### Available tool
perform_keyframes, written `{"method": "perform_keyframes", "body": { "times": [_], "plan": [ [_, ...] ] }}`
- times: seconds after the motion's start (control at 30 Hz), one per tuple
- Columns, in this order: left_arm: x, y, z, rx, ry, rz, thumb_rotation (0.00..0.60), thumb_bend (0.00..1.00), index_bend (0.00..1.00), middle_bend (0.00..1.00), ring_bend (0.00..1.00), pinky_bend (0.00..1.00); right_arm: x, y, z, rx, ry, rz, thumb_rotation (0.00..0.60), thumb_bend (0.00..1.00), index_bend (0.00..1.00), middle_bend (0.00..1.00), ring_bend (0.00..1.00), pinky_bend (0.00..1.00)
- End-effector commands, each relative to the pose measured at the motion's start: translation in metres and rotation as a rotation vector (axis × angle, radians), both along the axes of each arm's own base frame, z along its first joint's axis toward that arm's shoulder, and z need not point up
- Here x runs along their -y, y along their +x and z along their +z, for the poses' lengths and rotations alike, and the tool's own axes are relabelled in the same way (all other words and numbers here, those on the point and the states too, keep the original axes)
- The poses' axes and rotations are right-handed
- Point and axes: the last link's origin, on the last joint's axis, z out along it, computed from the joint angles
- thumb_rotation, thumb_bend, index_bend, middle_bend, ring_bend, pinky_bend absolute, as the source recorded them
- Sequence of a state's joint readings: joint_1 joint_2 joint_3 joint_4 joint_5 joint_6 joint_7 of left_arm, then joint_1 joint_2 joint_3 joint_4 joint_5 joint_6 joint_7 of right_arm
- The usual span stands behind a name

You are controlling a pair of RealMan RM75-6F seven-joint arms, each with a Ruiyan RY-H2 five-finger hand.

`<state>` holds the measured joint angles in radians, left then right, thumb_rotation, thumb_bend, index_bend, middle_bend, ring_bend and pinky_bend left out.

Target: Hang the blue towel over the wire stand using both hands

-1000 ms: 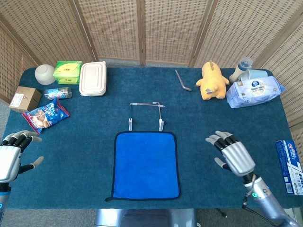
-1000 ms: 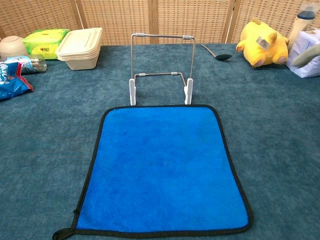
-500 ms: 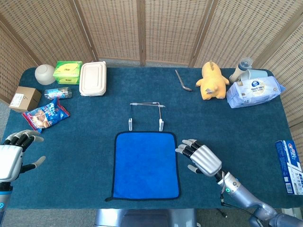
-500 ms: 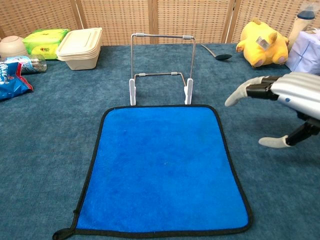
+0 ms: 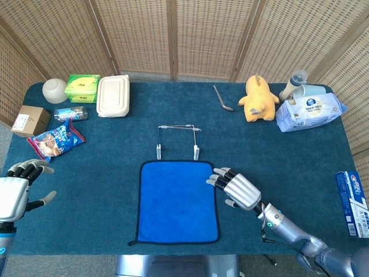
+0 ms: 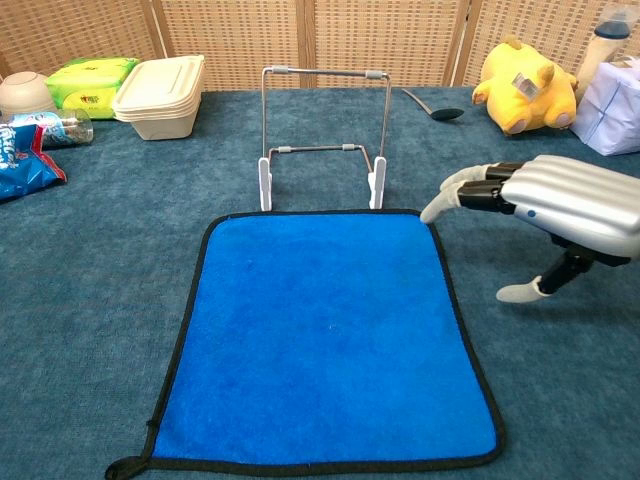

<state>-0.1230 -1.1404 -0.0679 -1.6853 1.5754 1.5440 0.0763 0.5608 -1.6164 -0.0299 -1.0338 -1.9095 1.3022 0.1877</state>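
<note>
Both our hands, left hand [image 5: 12,195] and right hand [image 6: 560,205], hang spread and empty beside the blue towel [image 6: 325,335], so a lone right-corner pinch risks dragging it crooked short of the wire stand [image 6: 322,130].

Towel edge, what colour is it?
Black, a thin border around the blue towel; clearest in the chest view.

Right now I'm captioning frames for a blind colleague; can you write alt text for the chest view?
A blue towel lies flat on a teal table, directly in front of an upright wire stand. The right hand, open and empty, hovers at the towel's far right corner.
</note>
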Motion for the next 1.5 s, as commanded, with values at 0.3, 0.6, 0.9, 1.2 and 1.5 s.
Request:
{"method": "perform_keyframes", "body": {
  "times": [0.3,0.6,0.9,1.2,1.5],
  "plan": [
    [0.0,-0.002,0.0,0.002,-0.001,0.008,0.6,0.23,0.39,0.32,0.27,0.27,0.01,0.007,-0.018,-0.001,0.024,0.021,0.6,0.1,0.22,0.26,0.16,0.25],
    [0.001,-0.004,-0.001,0.004,0.0,0.016,0.6,0.24,0.39,0.32,0.27,0.27,0.013,0.007,-0.027,-0.02,0.037,0.027,0.6,0.1,0.22,0.26,0.16,0.25],
    [0.0,-0.005,-0.002,0.008,-0.007,0.016,0.6,0.23,0.39,0.32,0.27,0.27,0.014,0.009,-0.033,-0.017,0.041,0.025,0.6,0.1,0.22,0.26,0.16,0.25],
    [0.002,-0.008,-0.004,0.012,-0.015,0.023,0.6,0.23,0.39,0.32,0.27,0.27,0.015,0.013,-0.039,-0.036,0.043,0.036,0.6,0.1,0.22,0.26,0.16,0.25],
    [0.005,-0.01,-0.002,0.021,-0.003,0.027,0.6,0.24,0.39,0.32,0.27,0.27,0.016,0.023,-0.045,-0.026,0.044,0.045,0.6,0.1,0.22,0.26,0.16,0.25]
  ]
}}
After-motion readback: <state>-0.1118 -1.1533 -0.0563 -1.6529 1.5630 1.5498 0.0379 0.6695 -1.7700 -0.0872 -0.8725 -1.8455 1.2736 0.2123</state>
